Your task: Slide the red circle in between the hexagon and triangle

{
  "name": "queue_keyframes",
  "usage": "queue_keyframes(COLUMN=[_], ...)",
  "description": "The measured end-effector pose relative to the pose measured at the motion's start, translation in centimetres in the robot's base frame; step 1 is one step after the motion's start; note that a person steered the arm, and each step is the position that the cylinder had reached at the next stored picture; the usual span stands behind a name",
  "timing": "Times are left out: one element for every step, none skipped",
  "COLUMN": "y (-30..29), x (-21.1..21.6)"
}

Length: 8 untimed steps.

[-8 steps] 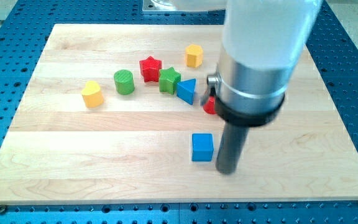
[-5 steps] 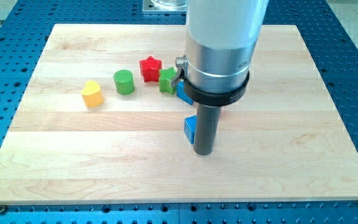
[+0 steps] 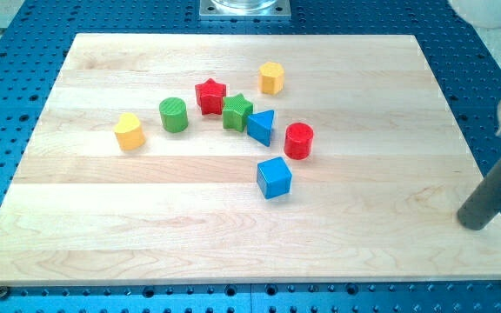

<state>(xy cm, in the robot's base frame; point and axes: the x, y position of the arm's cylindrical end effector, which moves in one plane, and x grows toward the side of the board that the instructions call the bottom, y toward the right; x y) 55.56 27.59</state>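
Observation:
The red circle (image 3: 299,140) stands near the board's middle, just right of the blue triangle (image 3: 262,127). The yellow hexagon (image 3: 271,77) is above both, toward the view's top. My tip (image 3: 474,225) rests near the board's right edge at the lower right, far from all blocks. The blue cube (image 3: 274,177) lies below the red circle, turned slightly.
A green star (image 3: 237,112) touches the blue triangle's left side. A red star (image 3: 210,96), a green cylinder (image 3: 173,114) and a yellow heart (image 3: 130,131) spread toward the view's left. The wooden board (image 3: 94,226) sits on a blue perforated table.
The arm has swung from over the blue cube to the far lower right. The blue cube sits slightly left of and higher than before, and rotated.

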Motion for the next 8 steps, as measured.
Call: queue_keyframes(y=[-1.0, -6.4, -11.6, -14.5, -15.4, -17.8, -19.0, -18.9], x=[-1.6, -4.7, -5.5, -6.1, -7.8, -7.1, -7.8, -9.8])
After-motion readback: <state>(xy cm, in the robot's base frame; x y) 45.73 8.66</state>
